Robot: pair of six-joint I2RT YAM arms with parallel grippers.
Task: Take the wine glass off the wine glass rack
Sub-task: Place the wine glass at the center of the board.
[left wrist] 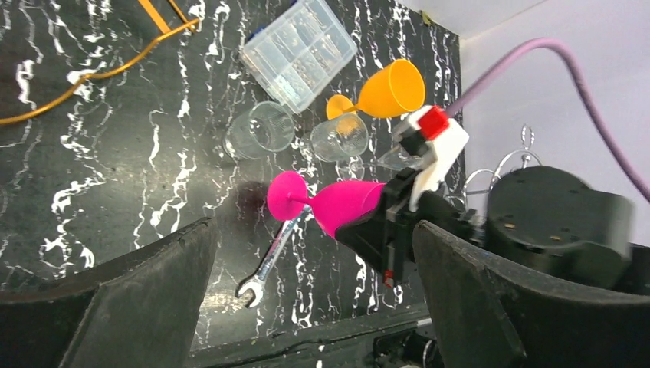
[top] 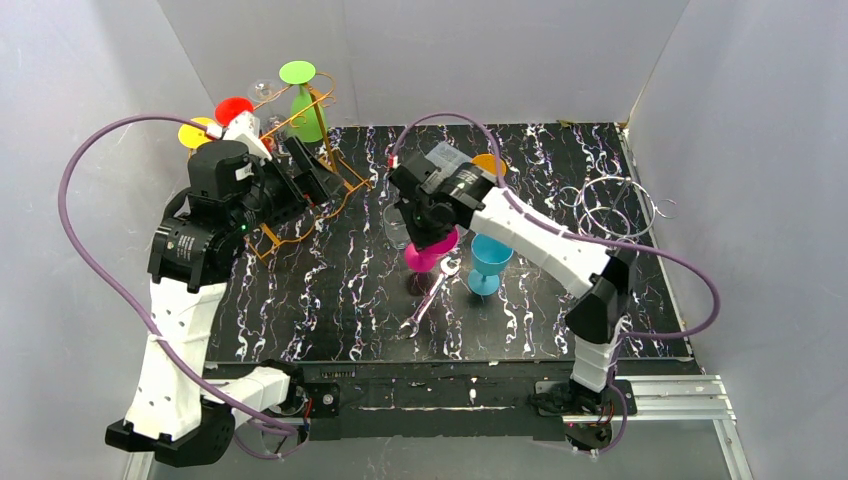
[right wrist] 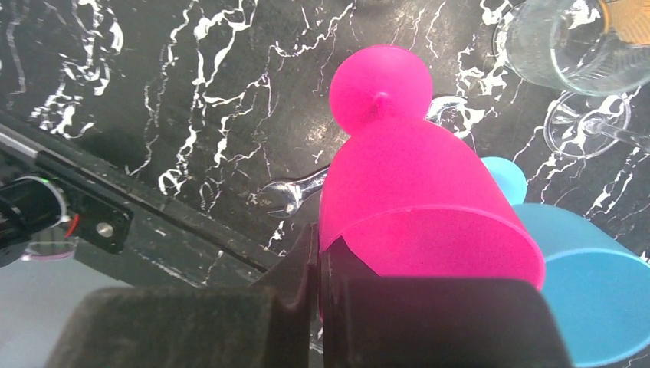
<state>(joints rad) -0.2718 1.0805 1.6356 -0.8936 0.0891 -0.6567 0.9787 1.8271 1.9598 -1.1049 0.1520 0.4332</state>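
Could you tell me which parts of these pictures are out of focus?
Left wrist view: the left claw's fingers are dark and blurred, the pink glass sharp. Right wrist view: the right claw is blurred at the bottom. Top view: sharp throughout.

Behind gripper [right wrist: 318, 257]: pink glass [right wrist: 414, 192]'s near rim

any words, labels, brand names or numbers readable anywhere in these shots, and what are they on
No text can be read in any view.
On the white sticker of the left arm: print too small and blurred to read.
On the wrench: any stamp is too small to tell.
On the clear parts box and the pink wine glass: no print shows.
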